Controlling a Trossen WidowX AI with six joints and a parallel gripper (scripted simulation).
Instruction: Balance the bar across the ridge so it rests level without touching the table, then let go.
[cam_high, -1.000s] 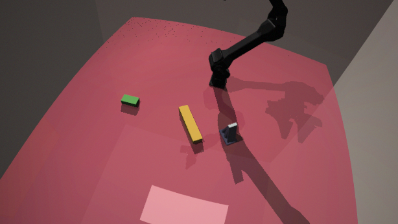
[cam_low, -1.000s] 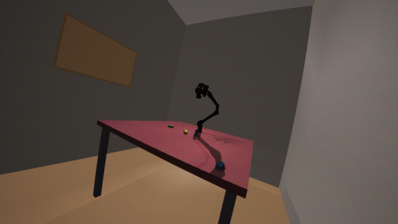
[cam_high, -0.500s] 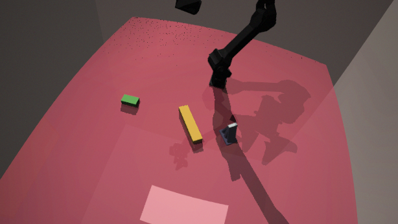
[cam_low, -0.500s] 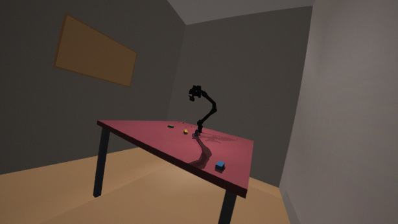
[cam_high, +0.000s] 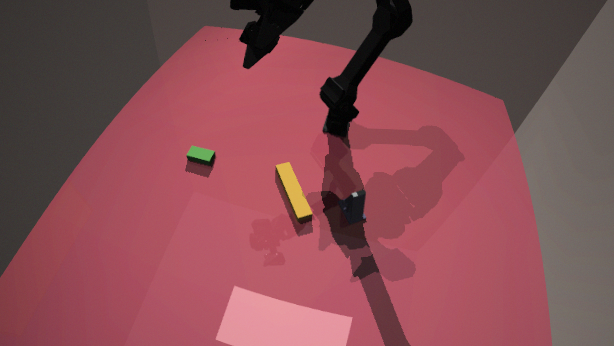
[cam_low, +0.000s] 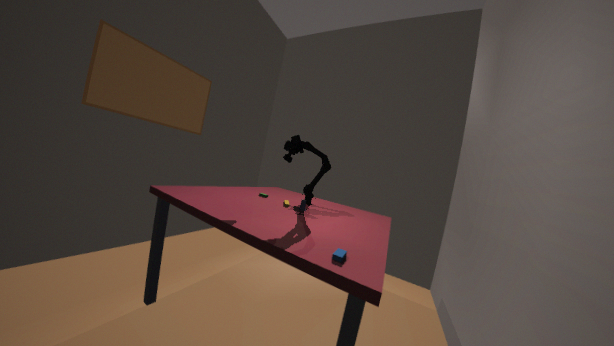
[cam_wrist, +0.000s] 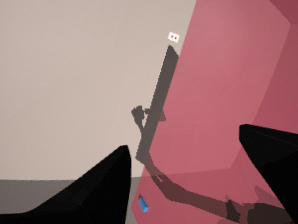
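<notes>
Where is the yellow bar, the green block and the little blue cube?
yellow bar (cam_high: 294, 191), top view, middle of its top face
green block (cam_high: 201, 154), top view, its top face
blue cube (cam_low: 339, 256), exterior view, its front side

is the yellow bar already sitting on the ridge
No, in the top view the yellow bar lies flat on the table beside the dark ridge, apart from it.

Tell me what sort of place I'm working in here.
Probably a bare test room, not a home or workshop: plain grey walls, one red table with the arm mounted on it, and only a few props on top, like the yellow bar and a green block.
</notes>
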